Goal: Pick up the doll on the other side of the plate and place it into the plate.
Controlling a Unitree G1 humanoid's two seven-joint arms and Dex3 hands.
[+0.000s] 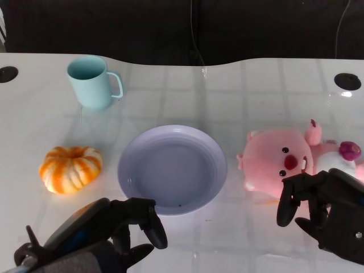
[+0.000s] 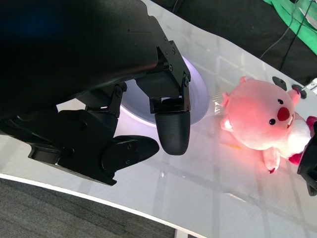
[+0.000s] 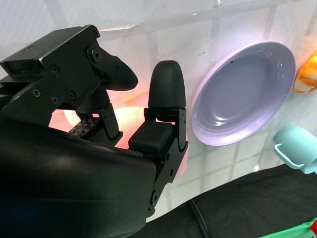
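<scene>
A pale lilac plate (image 1: 170, 170) lies in the middle of the table, with nothing in it. To its right lies a pink plush doll (image 1: 278, 161), face up, with a red nose. My right hand (image 1: 324, 206) hovers at the doll's near side, fingers nearly closed above its lower edge and holding nothing. In the right wrist view the doll (image 3: 132, 105) shows only as pink patches behind my fingers, with the plate (image 3: 247, 89) beyond. My left hand (image 1: 122, 227) sits low at the plate's front left edge, empty. The left wrist view shows the plate (image 2: 199, 96) and the doll (image 2: 262, 116).
A light teal mug (image 1: 91, 82) stands at the back left. An orange and white pumpkin (image 1: 70, 168) sits left of the plate. The table's back edge curves along a dark background, with two round black holes near its corners.
</scene>
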